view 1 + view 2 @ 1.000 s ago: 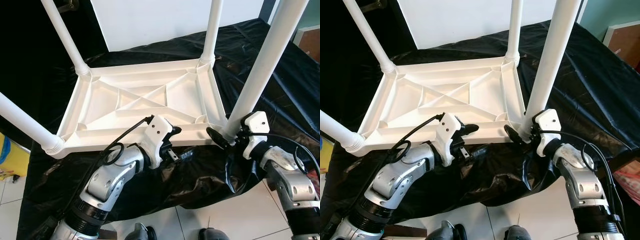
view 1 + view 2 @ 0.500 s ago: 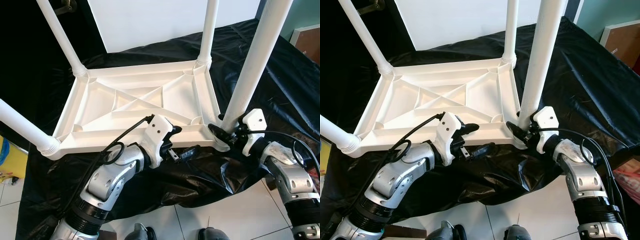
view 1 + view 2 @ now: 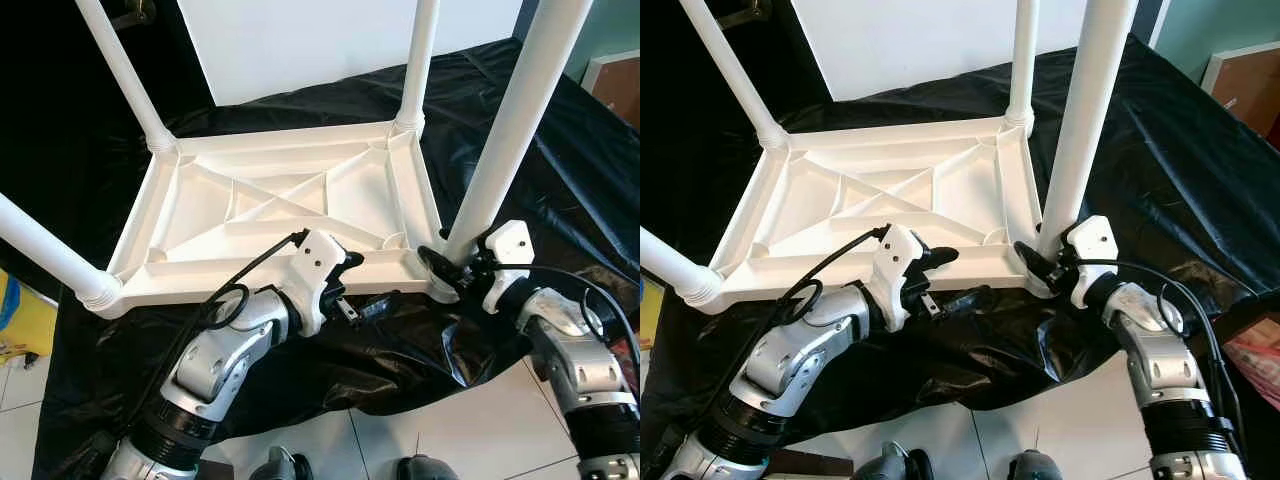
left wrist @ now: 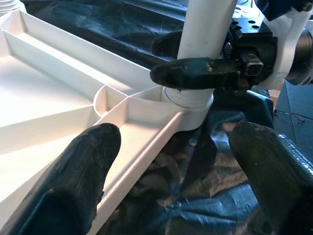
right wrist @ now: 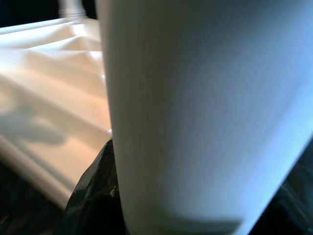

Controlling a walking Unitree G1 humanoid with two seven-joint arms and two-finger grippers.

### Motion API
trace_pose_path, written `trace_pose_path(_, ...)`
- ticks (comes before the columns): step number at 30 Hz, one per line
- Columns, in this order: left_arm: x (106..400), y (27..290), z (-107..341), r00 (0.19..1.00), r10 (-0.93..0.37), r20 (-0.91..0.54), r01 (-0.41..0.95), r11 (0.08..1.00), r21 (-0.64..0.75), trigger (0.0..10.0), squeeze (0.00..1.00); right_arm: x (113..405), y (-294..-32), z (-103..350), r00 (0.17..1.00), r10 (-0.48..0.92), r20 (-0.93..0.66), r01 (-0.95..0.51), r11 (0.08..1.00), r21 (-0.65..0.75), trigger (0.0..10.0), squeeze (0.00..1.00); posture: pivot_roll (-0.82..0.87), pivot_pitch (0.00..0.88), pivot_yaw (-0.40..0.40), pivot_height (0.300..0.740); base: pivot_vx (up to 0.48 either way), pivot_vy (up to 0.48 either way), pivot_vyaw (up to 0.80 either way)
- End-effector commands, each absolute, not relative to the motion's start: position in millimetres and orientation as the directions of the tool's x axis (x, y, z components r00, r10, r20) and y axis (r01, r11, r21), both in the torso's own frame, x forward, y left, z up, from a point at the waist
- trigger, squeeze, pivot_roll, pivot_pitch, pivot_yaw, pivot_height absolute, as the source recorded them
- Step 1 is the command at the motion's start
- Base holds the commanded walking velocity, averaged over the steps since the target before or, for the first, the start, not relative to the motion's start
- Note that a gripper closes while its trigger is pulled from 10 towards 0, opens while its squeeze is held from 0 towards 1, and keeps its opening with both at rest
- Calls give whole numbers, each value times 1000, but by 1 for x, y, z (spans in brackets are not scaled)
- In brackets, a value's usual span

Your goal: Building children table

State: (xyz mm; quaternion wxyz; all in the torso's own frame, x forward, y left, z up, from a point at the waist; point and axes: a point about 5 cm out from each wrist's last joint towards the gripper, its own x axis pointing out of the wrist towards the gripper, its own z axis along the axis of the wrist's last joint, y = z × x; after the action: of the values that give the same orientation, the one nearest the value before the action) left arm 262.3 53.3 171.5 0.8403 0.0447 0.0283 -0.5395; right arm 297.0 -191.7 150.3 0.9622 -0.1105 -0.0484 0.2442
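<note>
A white plastic children's table (image 3: 200, 225) lies upside down on a black sheet, with its legs pointing up. My right gripper (image 3: 452, 265) is shut on the base of the near right leg (image 3: 510, 130), just above its corner socket. The left wrist view shows that gripper (image 4: 164, 58) with its black fingers (image 4: 195, 72) clasped round the leg. The leg (image 5: 195, 107) is very close in the right wrist view. My left gripper (image 3: 360, 283) is open at the table's near rim, one finger over the rim and one below it, not touching.
The other legs stand at the far left (image 3: 125, 75), far right (image 3: 418, 60) and near left (image 3: 45, 245). The black sheet (image 3: 560, 180) hangs over the front edge above a tiled floor (image 3: 470, 420). A white board (image 3: 300, 40) stands behind and a yellow object (image 3: 20, 320) at the left.
The near right leg in my right gripper has tipped a little more upright, its top moving left. The left gripper has stayed at the rim.
</note>
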Motion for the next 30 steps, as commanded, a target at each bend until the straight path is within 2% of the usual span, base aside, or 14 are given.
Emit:
trace_pose_path(1, 261, 54, 168, 375, -920, -113, 927, 374, 31, 10000, 0, 294, -198, 126, 930, 364, -53, -367, 908, -200, 10000, 0, -105, 130, 97, 740, 0, 0, 0)
trace_pose_path(5, 262, 54, 168, 377, -919, -112, 926, 376, 30, 10000, 0, 291, -193, 123, 941, 334, -45, -337, 925, -174, 10000, 0, -106, 129, 95, 740, 0, 0, 0)
trace_pose_path(8, 262, 53, 168, 378, -919, -111, 925, 378, 23, 10000, 0, 285, -184, 117, 971, 236, -41, -239, 964, -119, 10000, 0, -113, 127, 94, 740, 0, 0, 0)
trace_pose_path(13, 262, 52, 168, 377, -920, -111, 926, 377, 23, 10000, 0, 283, -183, 115, 985, 165, -41, -168, 981, -93, 10000, 0, -114, 126, 89, 740, 0, 0, 0)
trace_pose_path(14, 261, 52, 168, 375, -920, -110, 927, 375, 23, 10000, 0, 282, -183, 114, 994, 102, -42, -104, 992, -76, 10000, 0, -116, 126, 88, 740, 0, 0, 0)
trace_pose_path(16, 261, 52, 168, 375, -920, -110, 927, 375, 23, 10000, 0, 282, -183, 114, 994, 102, -42, -104, 992, -76, 10000, 0, -116, 126, 88, 740, 0, 0, 0)
trace_pose_path(17, 261, 51, 167, 375, -920, -110, 927, 375, 23, 10000, 0, 280, -181, 113, 998, 40, -41, -43, 997, -62, 10000, 0, -117, 125, 86, 740, 0, 0, 0)
trace_pose_path(18, 261, 51, 167, 373, -921, -108, 927, 373, 20, 10000, 0, 278, -177, 111, 999, -28, -44, 27, 999, -41, 10000, 0, -124, 123, 84, 740, 0, 0, 0)
trace_pose_path(21, 260, 50, 167, 372, -922, -107, 928, 372, 19, 10000, 0, 275, -172, 111, 996, -84, -41, 83, 996, -24, 10000, 0, -124, 122, 83, 740, 0, 0, 0)
trace_pose_path(24, 260, 49, 167, 376, -921, -103, 927, 376, 21, 10000, 0, 270, -163, 112, 978, -208, -32, 208, 978, 4, 10000, 0, -125, 119, 80, 740, 0, 0, 0)
trace_pose_path(30, 264, 53, 168, 399, -912, -99, 917, 398, 25, 10000, 0, 268, -159, 113, 956, -291, -44, 292, 956, 13, 10000, 0, -119, 116, 76, 740, 0, 0, 0)
